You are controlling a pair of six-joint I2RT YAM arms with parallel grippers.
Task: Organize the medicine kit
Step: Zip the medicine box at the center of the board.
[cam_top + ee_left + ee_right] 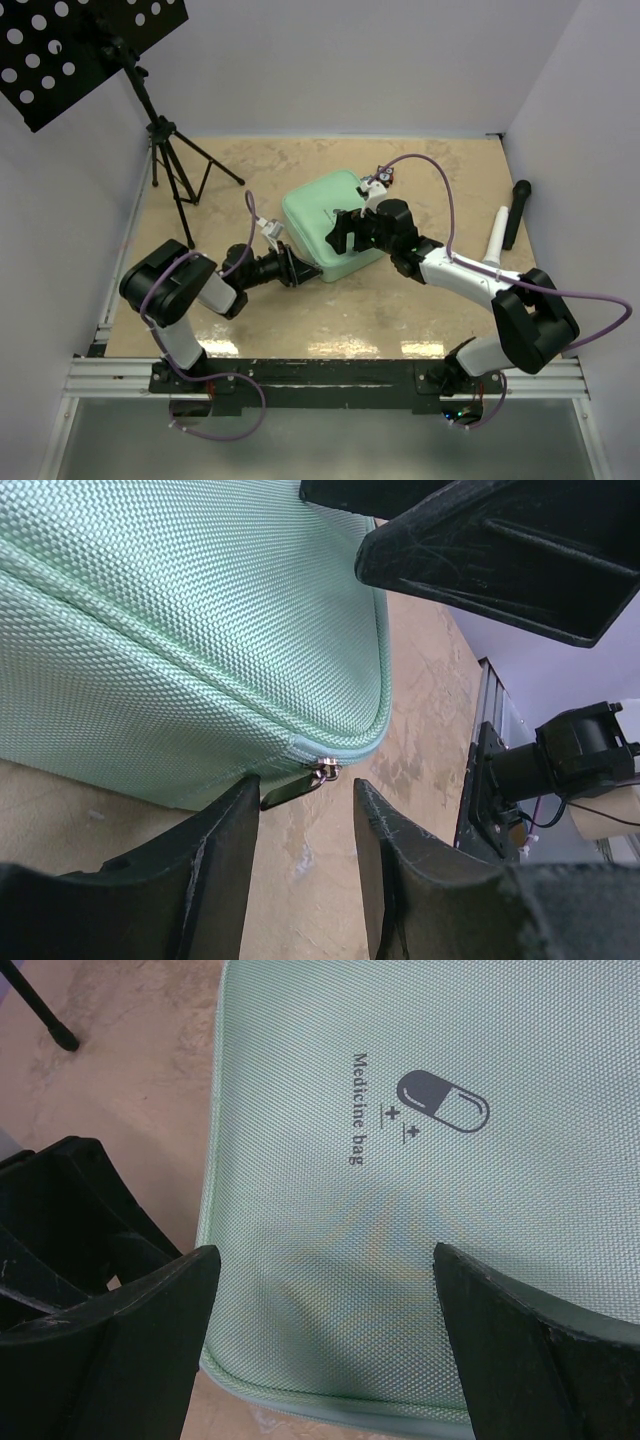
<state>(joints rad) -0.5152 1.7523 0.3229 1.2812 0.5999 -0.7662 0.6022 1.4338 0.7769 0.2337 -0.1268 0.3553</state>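
Currently the zipped medicine kit [335,225] is laid on the desk [400,320]. Left tool [306,810] is held part-open and empty at the zipper pull [292,789], presumably for unzipping. Right tool [325,1260] is spread wide, empty, over the lid [500,1050].

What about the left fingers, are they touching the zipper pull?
Cannot tell. Left wrist view: zipper pull ends beside the left fingers; contact unclear.

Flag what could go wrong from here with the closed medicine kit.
The small zipper pull lies at the very tips of the open left claw; closing may miss it. The right claw is open above the medicine kit, not gripping it, so tugging the pull could drag the kit across the table.
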